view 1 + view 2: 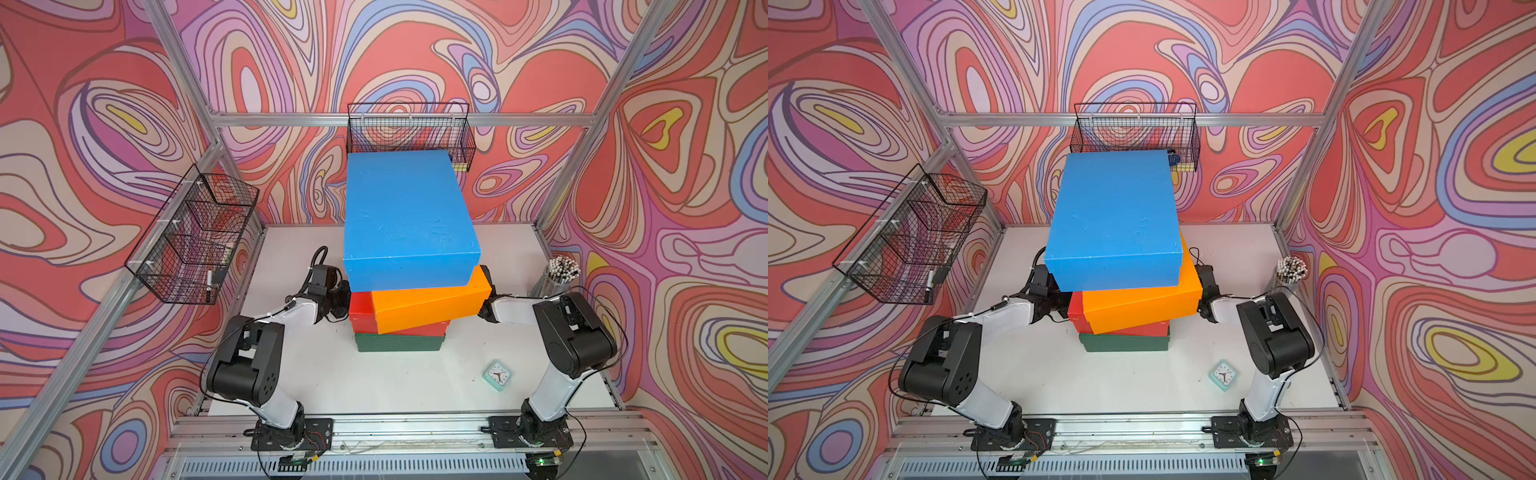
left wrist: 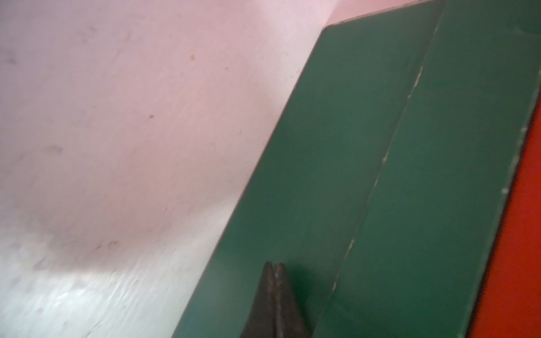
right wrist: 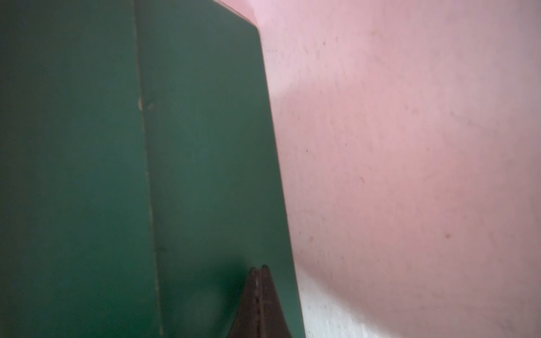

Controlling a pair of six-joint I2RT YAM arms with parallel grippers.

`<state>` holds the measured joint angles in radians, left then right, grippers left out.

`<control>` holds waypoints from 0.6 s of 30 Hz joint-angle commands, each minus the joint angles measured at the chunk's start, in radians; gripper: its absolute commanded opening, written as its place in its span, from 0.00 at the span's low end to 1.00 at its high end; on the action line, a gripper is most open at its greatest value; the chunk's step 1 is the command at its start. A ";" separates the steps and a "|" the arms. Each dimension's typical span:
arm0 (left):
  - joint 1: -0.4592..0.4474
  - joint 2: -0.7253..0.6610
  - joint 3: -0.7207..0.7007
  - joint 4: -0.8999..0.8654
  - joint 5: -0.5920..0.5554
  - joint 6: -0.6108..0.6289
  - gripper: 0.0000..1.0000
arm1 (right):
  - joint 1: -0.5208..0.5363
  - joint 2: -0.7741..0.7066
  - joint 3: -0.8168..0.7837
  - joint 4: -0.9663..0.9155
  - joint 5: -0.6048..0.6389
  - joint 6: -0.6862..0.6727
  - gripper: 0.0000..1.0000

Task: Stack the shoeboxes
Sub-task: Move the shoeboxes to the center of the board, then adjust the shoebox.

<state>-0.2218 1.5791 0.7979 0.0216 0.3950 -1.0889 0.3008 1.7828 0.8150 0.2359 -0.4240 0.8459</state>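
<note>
The shoeboxes stand in one stack mid-table in both top views: green shoebox at the bottom, red shoebox on it, orange shoebox skewed above, blue shoebox on top, overhanging. My left arm reaches to the stack's left side and my right arm to its right side; their fingertips are hidden under the upper boxes. In the left wrist view my left gripper is shut and empty, tips at the green shoebox's side. My right gripper is likewise shut at the green shoebox's other side.
A small mint-green clock lies on the white table at the front right. A cup of pencils stands by the right wall. Wire baskets hang on the left wall and the back rail.
</note>
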 commanded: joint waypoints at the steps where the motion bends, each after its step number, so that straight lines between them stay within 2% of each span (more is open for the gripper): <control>1: -0.006 -0.045 -0.002 -0.043 0.017 0.027 0.00 | 0.027 -0.050 -0.016 -0.042 0.008 -0.028 0.00; 6: 0.036 -0.121 0.024 -0.127 0.019 0.069 0.00 | 0.026 -0.150 0.024 -0.239 0.110 -0.144 0.00; 12: 0.071 -0.288 0.052 -0.306 -0.035 0.139 0.00 | 0.007 -0.327 0.020 -0.347 0.209 -0.205 0.00; 16: 0.071 -0.396 0.030 -0.391 -0.042 0.126 0.01 | -0.020 -0.406 0.015 -0.359 0.189 -0.210 0.00; 18: 0.070 -0.449 0.003 -0.403 -0.024 0.103 0.02 | -0.022 -0.409 0.025 -0.345 0.133 -0.211 0.00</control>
<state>-0.1516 1.1790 0.8227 -0.2832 0.3752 -0.9802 0.2848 1.3800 0.8204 -0.0799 -0.2657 0.6624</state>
